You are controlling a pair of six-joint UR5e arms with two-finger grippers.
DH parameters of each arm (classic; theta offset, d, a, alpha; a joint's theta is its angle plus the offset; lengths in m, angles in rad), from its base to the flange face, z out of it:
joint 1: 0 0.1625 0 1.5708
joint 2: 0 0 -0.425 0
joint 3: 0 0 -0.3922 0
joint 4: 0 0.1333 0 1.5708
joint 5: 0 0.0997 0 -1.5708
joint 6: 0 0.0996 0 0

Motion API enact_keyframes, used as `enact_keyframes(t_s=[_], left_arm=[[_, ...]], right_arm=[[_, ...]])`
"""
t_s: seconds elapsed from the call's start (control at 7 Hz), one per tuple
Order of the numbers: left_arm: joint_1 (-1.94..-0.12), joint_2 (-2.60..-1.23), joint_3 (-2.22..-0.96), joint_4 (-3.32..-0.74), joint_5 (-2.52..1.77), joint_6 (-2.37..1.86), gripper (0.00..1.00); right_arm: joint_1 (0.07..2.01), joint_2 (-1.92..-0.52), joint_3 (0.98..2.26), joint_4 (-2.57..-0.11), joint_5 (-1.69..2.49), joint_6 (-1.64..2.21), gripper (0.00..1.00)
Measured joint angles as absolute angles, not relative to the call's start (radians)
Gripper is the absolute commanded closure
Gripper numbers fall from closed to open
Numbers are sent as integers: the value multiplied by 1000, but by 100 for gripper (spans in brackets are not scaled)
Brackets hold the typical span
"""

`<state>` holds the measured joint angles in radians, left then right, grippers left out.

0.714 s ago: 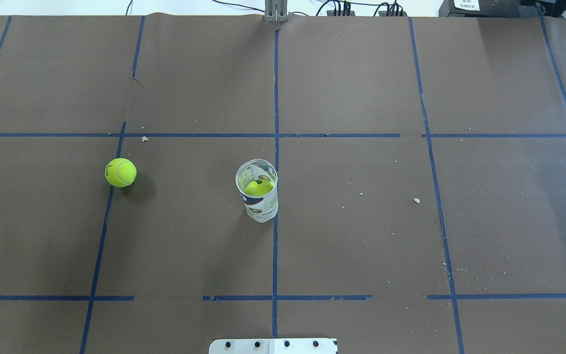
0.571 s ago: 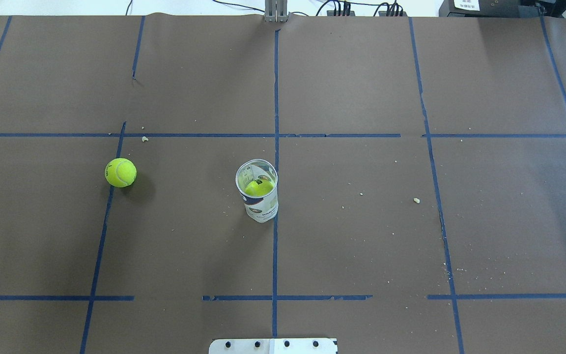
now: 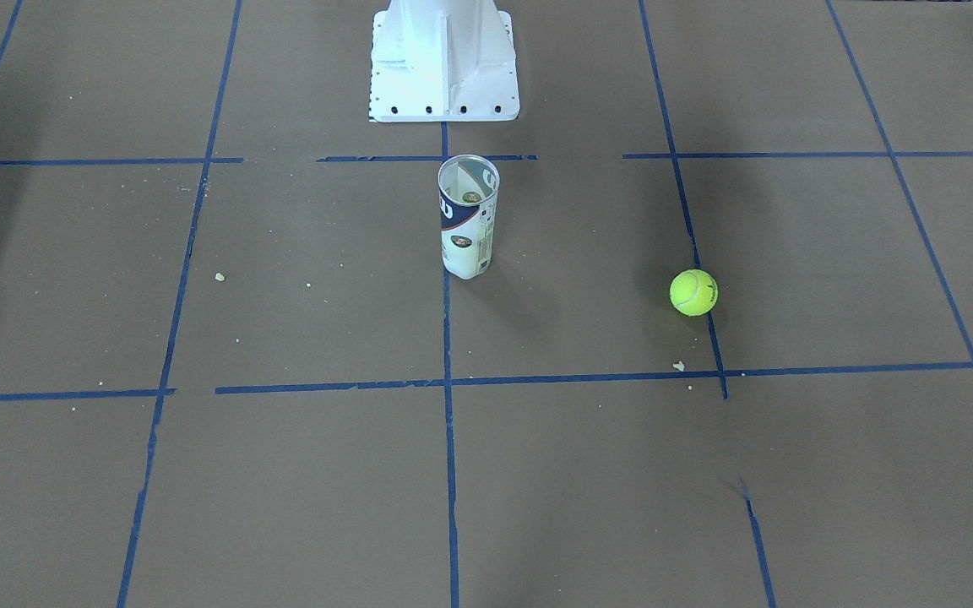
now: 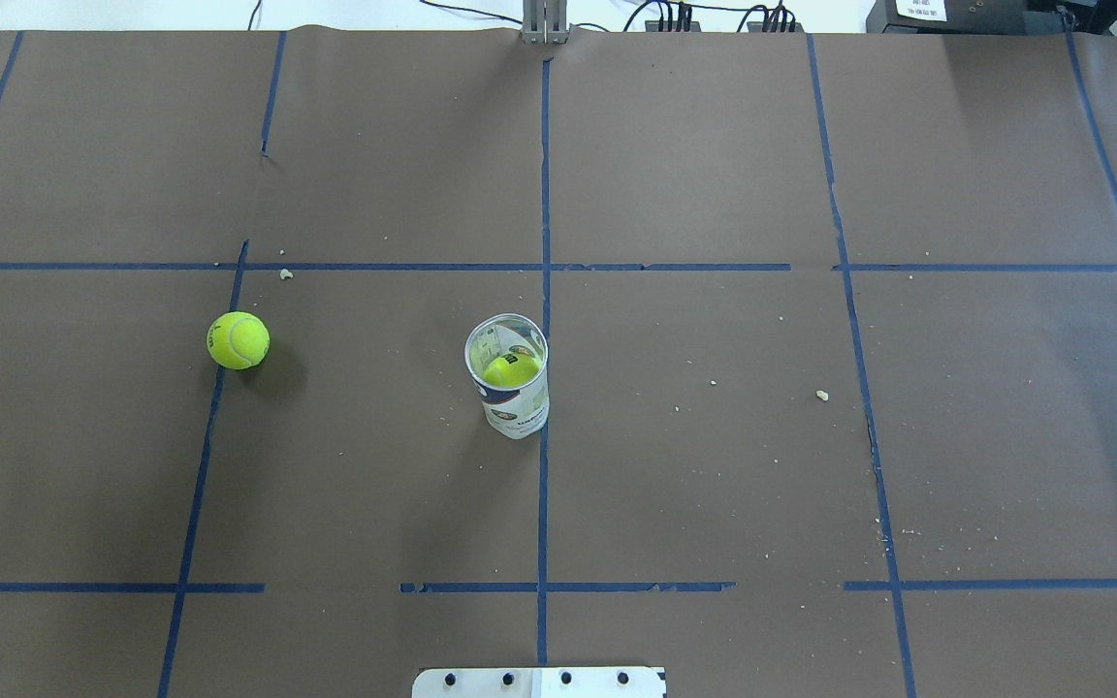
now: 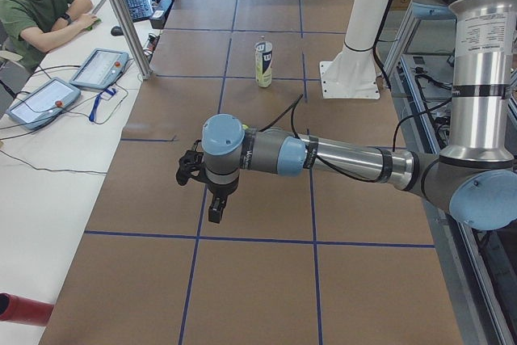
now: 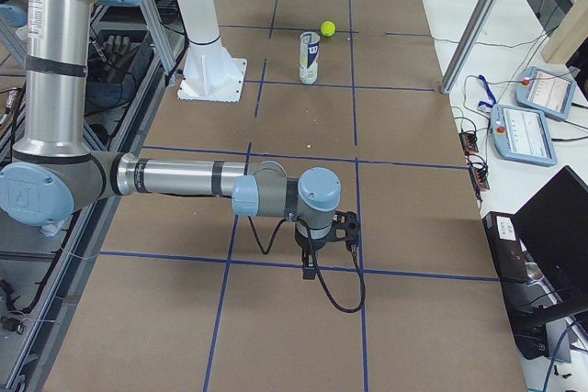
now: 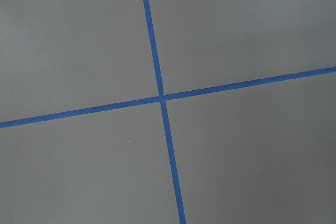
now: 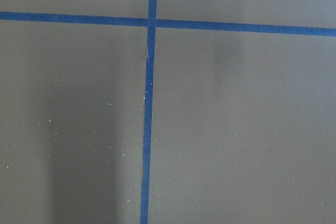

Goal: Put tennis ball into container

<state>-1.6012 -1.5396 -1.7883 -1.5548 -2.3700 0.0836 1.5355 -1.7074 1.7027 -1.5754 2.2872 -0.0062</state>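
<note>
From across the table, the container (image 3: 468, 218) stands upright just in front of the white robot base (image 3: 444, 59), and the tennis ball (image 3: 693, 292) lies on the brown paper well apart from it, towards the robot's left. From overhead, the tennis ball (image 4: 239, 339) rests beside a blue tape line, and the open-topped container (image 4: 508, 388) holds a second ball (image 4: 510, 369). From the left end, the left gripper (image 5: 187, 170) hangs above the paper on the near arm, well apart from the container (image 5: 263, 64); whether its fingers are spread or pressed together cannot be told. From the right end, the right gripper (image 6: 347, 227) hangs likewise over the paper, far from the container (image 6: 310, 57) and the tennis ball (image 6: 327, 28) beyond it, and its opening cannot be told either. Both wrist cameras show only brown paper and crossing blue tape.
</note>
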Motion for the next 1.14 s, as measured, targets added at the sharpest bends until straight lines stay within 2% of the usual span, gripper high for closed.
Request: enact_keyframes(t_s=[0.29,0.57,0.86,1.14], left_arm=[[-1602,-1602,-1709,-1592,-2360,81,0],[-1590,-1612,-1685,-1690,-2358,0,0],[-1476,-1615,-1717,-1784,-2353,-275,0],[-1343,-1605,-1817,-1810,-2345,-506,0]], right_arm=[[1536,-1707,1703,-1575,2287,-6,0],[1536,-1706,1703,-1575,2287,-6,0],[1536,-1707,1703,-1575,2287,-6,0],[1535,-1707,1703,-1575,2287,-6,0]])
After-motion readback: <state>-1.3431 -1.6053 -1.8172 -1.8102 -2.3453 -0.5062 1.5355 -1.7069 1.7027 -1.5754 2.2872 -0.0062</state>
